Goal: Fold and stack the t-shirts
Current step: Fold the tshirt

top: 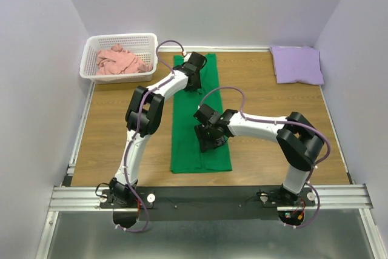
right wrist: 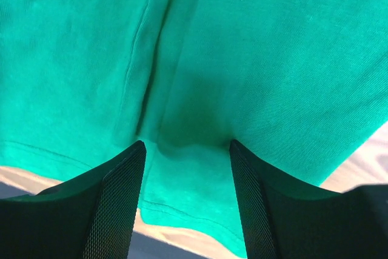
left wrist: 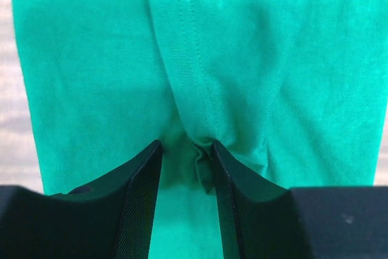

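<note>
- The worktop [top: 248, 144] is used as the folding surface, with the work laid along its middle, where both arms can reach.
- The green t-shirt [top: 188, 131] is spread there as 1 long narrow strip running from the far edge towards the arm bases. It appears already doubled lengthwise, so a fold end over end is judged to be the step in hand.
- The white basket [top: 91, 68] is set at the far left corner, well apart from the strip, and the pink t-shirt [top: 118, 60] lies crumpled inside it, apparently waiting its turn.
- The lavender t-shirt [top: 297, 65] is laid flat and folded at the far right corner, most likely as the base of the stack.
- The right gripper [right wrist: 187, 144] is pressed onto the near half of the strip. Its jaws are spread wide, the cloth lies flat beneath and between them with only a shallow furrow, and nothing is grasped.
- The left gripper [left wrist: 186, 147] is set down near the far end. Its jaws are part-way apart and not clamped.
- A small pucker [left wrist: 203, 162] of green cloth, at the foot of a stitched seam [left wrist: 194, 59], is gathered between the left jaws and touches 1 of them.
</note>
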